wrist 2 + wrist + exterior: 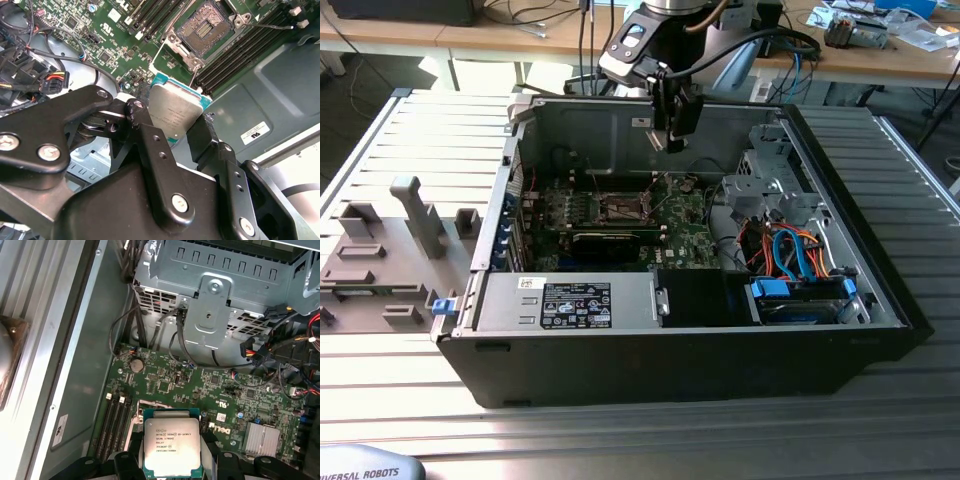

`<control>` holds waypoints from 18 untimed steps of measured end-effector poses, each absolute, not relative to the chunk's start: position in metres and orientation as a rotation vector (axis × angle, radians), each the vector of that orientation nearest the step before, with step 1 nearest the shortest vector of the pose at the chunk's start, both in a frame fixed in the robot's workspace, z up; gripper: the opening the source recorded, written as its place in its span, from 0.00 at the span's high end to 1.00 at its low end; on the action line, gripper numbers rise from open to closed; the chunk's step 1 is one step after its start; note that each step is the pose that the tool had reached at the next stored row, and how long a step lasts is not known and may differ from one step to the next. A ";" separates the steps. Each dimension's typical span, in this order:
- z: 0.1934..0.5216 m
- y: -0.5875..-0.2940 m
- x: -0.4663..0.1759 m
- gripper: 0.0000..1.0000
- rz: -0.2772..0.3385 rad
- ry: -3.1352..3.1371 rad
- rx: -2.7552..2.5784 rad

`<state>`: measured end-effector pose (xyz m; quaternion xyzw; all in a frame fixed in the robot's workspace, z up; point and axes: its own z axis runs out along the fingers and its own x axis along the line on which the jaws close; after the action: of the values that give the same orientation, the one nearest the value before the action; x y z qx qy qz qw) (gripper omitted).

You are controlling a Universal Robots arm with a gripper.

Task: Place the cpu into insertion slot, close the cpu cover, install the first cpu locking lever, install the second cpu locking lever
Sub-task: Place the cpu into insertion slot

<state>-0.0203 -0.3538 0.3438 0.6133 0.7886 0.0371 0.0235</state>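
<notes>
One ribbed grey metal table (pixel 620 425) fills most of the exterior view; on it lies an open black rectangular computer case (pixel 670 370), with grey plastic fixture blocks (pixel 420 220) at nine o'clock from it. Inside the case, a silver box-shaped power supply (pixel 570 300) sits at seven o'clock, a grey perforated steel drive cage (pixel 765 180) at two o'clock, and a green printed motherboard (pixel 690 235) lies in the middle. The black two-fingered gripper (pixel 674 142) hangs above the board, at about one o'clock from the square metal-framed insertion slot (pixel 620 206) and apart from it; its jaws stand wide, clamped on the cpu (pixel 175 112), a small flat square chip with a dull silver-grey top and a teal-green rim, pinched by two opposite edges in both wrist views. The chip is in the air, off the board. In the second wrist view the slot lies uncovered, its field of contact pins bare, with long dark memory slots (pixel 240 52) just beside it.
</notes>
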 end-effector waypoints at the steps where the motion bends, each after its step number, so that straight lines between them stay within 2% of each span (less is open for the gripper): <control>1: 0.344 -0.354 -0.020 0.46 0.115 2.440 1.900; 18: 0.343 -0.354 -0.020 0.46 0.114 2.426 1.916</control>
<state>-0.0203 -0.3538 0.3433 0.6192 0.7840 0.0369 0.0238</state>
